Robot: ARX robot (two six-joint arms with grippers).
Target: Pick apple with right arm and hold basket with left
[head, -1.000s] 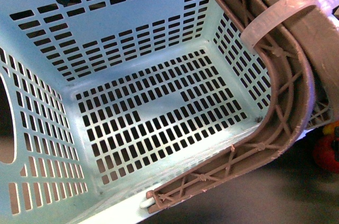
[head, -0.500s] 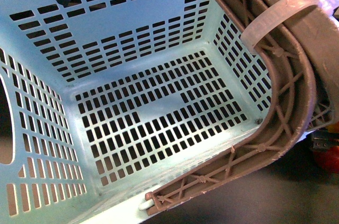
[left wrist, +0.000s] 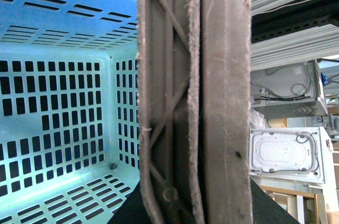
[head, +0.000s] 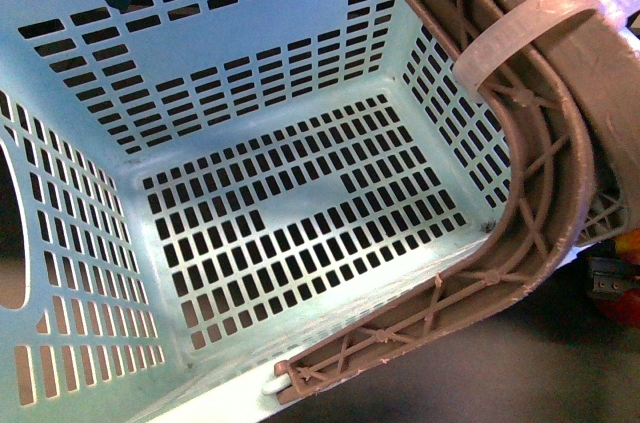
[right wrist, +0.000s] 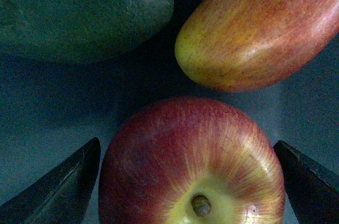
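The light aqua basket [head: 250,193] fills the front view, tilted, with its slotted floor bare. Its brown ribbed handle [head: 540,183] arcs down the right side with a white zip tie [head: 530,33] round it. In the left wrist view the handle [left wrist: 222,75] runs straight through my left gripper [left wrist: 196,205], which is shut on it. The red apple [right wrist: 185,150], stem end up, sits between the dark fingers [right wrist: 58,187] of my open right gripper [right wrist: 185,187]. There is a small gap on each side.
A dark green avocado [right wrist: 79,12] and an orange-yellow-and-red fruit [right wrist: 265,28] lie just beyond the apple on a dark surface. A dark part of my right arm [head: 608,278] shows at the front view's right edge. White appliances [left wrist: 286,150] stand behind the basket.
At the front view's right edge, a dark part of my right arm has come down over the red and yellow fruit seen a second ago. The basket has barely shifted.
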